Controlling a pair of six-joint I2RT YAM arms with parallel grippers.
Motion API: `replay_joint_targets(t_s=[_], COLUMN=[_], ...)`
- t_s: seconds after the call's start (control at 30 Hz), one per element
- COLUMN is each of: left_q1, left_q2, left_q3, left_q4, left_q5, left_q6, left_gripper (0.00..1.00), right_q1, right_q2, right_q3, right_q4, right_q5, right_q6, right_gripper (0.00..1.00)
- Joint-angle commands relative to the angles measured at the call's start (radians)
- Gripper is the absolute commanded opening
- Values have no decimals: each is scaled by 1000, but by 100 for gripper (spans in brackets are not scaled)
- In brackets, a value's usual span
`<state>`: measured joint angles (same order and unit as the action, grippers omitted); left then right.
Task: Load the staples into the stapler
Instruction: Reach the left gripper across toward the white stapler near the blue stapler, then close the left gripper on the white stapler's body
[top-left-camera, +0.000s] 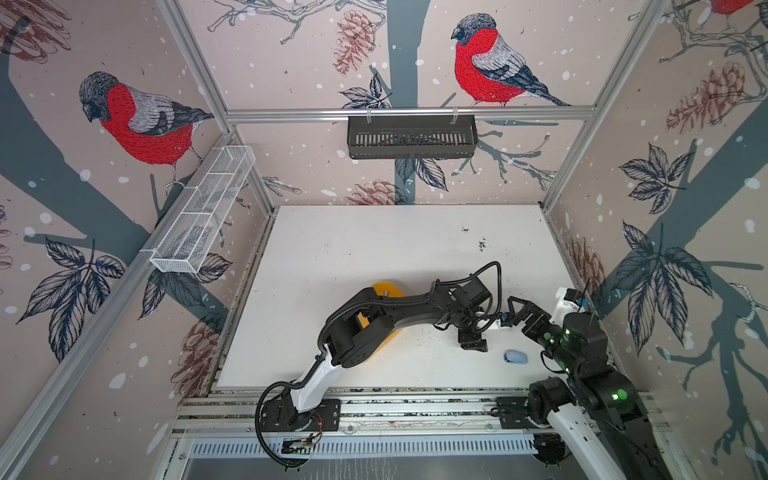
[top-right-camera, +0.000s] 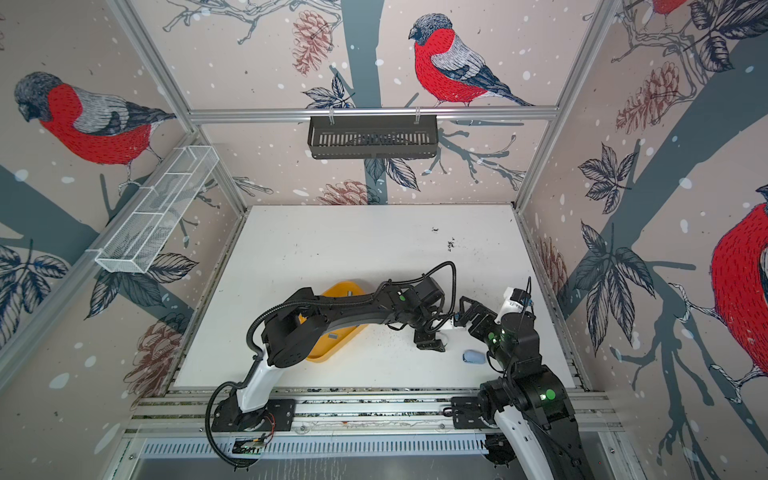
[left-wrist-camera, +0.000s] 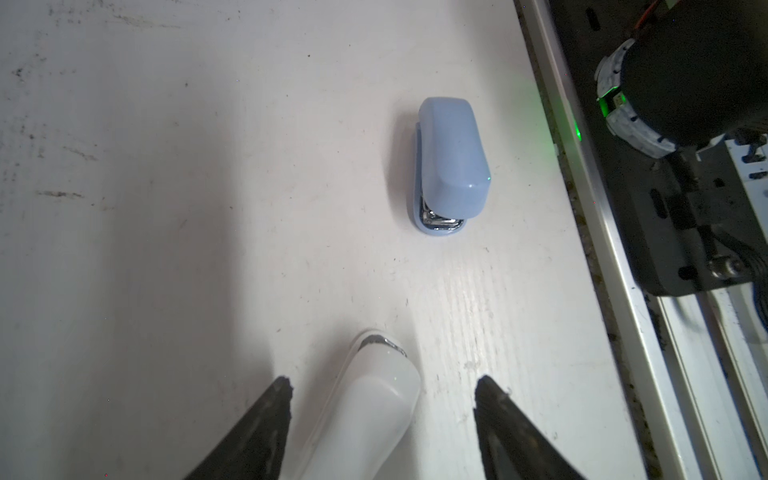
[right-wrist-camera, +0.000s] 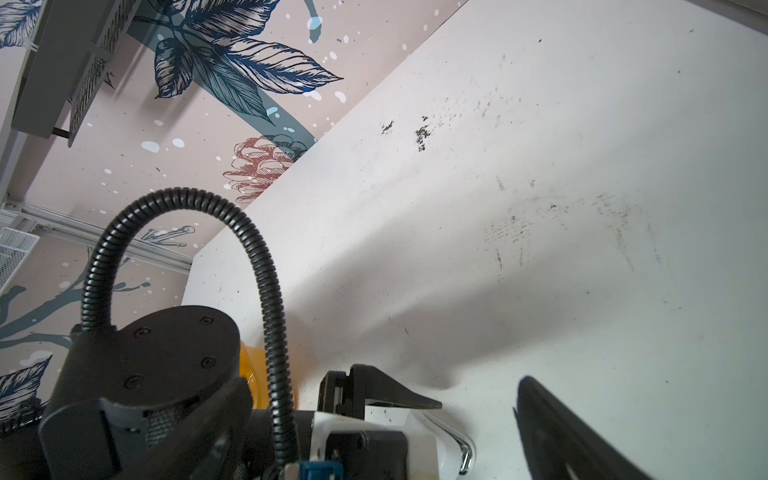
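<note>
Left wrist view: your left gripper (left-wrist-camera: 383, 381) spreads black wedge fingers (left-wrist-camera: 257, 432) astride a glossy white stapler (left-wrist-camera: 365, 411), rounded blue stapler (left-wrist-camera: 453, 158) beyond; right gripper (top-left-camera: 508, 316) also spread.

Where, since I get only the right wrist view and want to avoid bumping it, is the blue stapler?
Observer: In both top views the blue stapler lies on the table, near the front edge and toward the right side.
Operator: Is it open?
Observer: No. In the left wrist view its top is down on the base, with the chrome nose showing.
Operator: What is the left hand doing?
Observer: The left hand straddles the white stapler, and its fingers are clear of it on both sides.
</note>
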<state>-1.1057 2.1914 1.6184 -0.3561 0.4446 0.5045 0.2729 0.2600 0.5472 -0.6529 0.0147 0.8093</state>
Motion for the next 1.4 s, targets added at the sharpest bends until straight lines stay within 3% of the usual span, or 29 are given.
replay_joint_targets(t_s=[0.0, 0.43, 0.6, 0.7, 0.9, 0.97, 1.13, 1.37], left_q1=[-5, -13, -14, -16, -16, -16, -16, -16], left_q2=[8, 12, 11, 11, 10, 13, 14, 22], left_q3=[9, 11, 6, 5, 3, 3, 3, 8], left_q4=[-26, -24, -25, -24, -20, -17, -17, -17], left_q5=[9, -32, -52, -66, -72, -73, -79, -79], left_q6=[21, 24, 27, 28, 26, 26, 31, 32], left_gripper=[64, 40, 38, 28, 29, 35, 39, 35], right_q1=[0, 0, 0, -1, -1, -1, 0, -1], right_q2=[-5, -5, -9, -9, -10, -11, -12, -13], right_q3=[-4, -6, -6, -7, -9, -9, -9, -10], right_q4=[18, 20, 19, 19, 21, 21, 23, 24], right_q5=[5, 2, 2, 2, -2, 1, 1, 1], right_q6=[6, 5, 5, 6, 5, 5, 7, 7], right_gripper=[100, 100, 100, 100, 100, 100, 100, 100])
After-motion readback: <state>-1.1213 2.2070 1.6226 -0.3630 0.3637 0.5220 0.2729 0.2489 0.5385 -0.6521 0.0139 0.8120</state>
